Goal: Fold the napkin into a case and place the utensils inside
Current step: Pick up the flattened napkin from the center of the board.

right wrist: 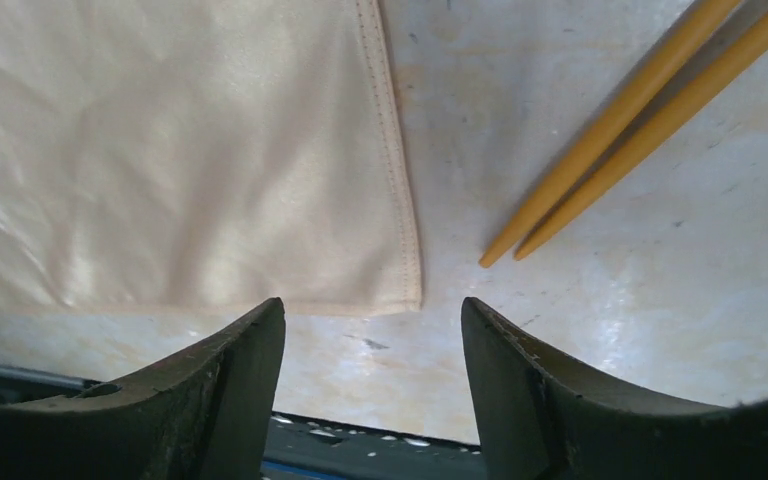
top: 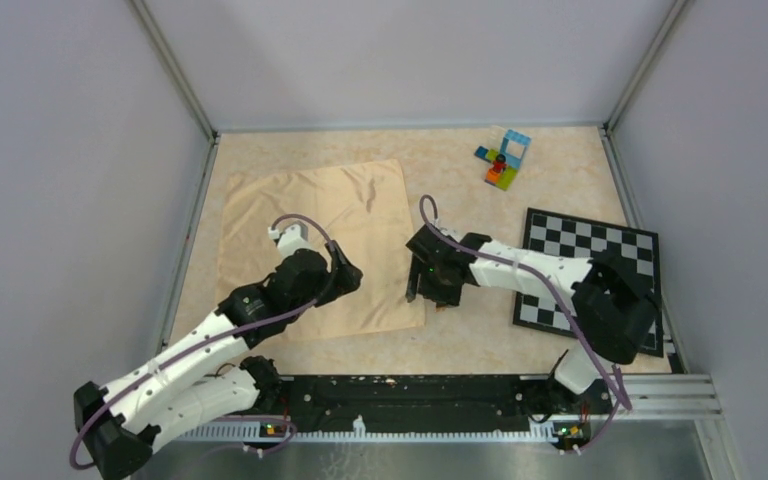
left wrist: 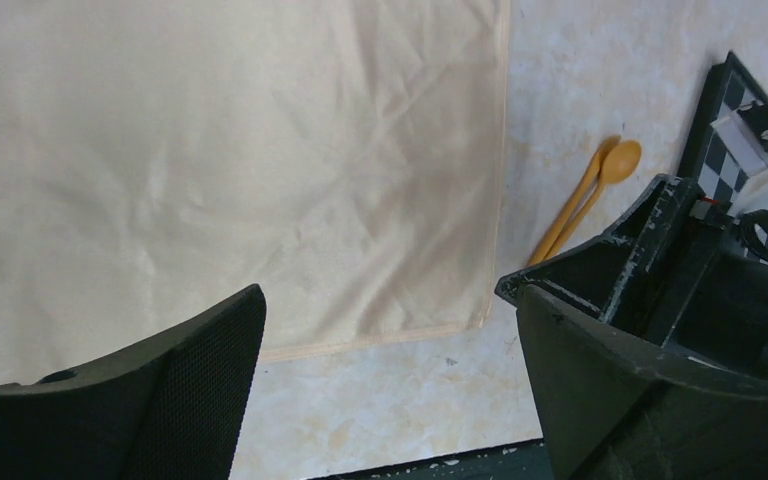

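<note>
Black right pincer [right wrist: 370,330] low over napkin [right wrist: 160,150] corner

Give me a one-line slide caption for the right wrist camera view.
Open right hand over a corner of the flat napkin, two orange utensils lying side by side on the table beside it.

Left arm [top: 195,355], right arm [top: 550,275]: white shells, black joint housings, bolted to the black base rail [top: 410,398]. A purple cable [top: 300,216] loops along each, away from the rail. Left gripper [left wrist: 385,300]: black fingers, dimpled pad. Right gripper [right wrist: 372,312]: black fingers, edges scuffed pale.
</note>
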{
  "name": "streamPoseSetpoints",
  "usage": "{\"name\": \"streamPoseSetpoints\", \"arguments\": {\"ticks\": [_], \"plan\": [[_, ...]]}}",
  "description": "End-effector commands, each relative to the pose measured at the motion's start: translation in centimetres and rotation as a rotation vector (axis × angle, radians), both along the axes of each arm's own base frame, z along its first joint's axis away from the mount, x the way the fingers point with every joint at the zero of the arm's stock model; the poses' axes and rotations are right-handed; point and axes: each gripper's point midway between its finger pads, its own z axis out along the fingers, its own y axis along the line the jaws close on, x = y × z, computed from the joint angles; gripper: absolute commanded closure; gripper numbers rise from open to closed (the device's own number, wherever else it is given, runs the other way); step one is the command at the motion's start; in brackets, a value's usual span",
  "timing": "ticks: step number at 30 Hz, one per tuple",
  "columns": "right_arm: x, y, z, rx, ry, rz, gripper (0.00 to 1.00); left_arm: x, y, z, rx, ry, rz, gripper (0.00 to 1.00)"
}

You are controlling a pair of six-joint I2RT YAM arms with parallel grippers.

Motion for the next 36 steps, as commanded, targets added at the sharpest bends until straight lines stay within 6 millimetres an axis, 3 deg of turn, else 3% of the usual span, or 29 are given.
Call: {"name": "streamPoseSetpoints", "arguments": {"ticks": [1,5,12,27,36], "plan": [[-1.6,0.0,-0.6,-0.114,0.154,-0.196,0.36,0.4,2.8,2.6,0.018,-0.079,0.106,0.01],[-2.2,0.4,-1.3,-0.137,0.178,-0.274,0.38,0.3,2.8,3.6,0.007,-0.092,0.092,0.01],[-1.9,-0.7,-1.0,-0.198,0.176,-0.39,0.44,-0.6,2.7,2.9,-0.019,-0.066,0.077,0.01],[-2.9,2.6,-2.6,-0.234,0.257,-0.381,0.5,-1.3,3.6,2.8,-0.013,-0.078,0.073,0.01],[-3.1,2.7,-4.2,-0.239,0.267,-0.411,0.53,-2.1,4.6,3.4,-0.042,-0.11,0.079,0.01]]}}
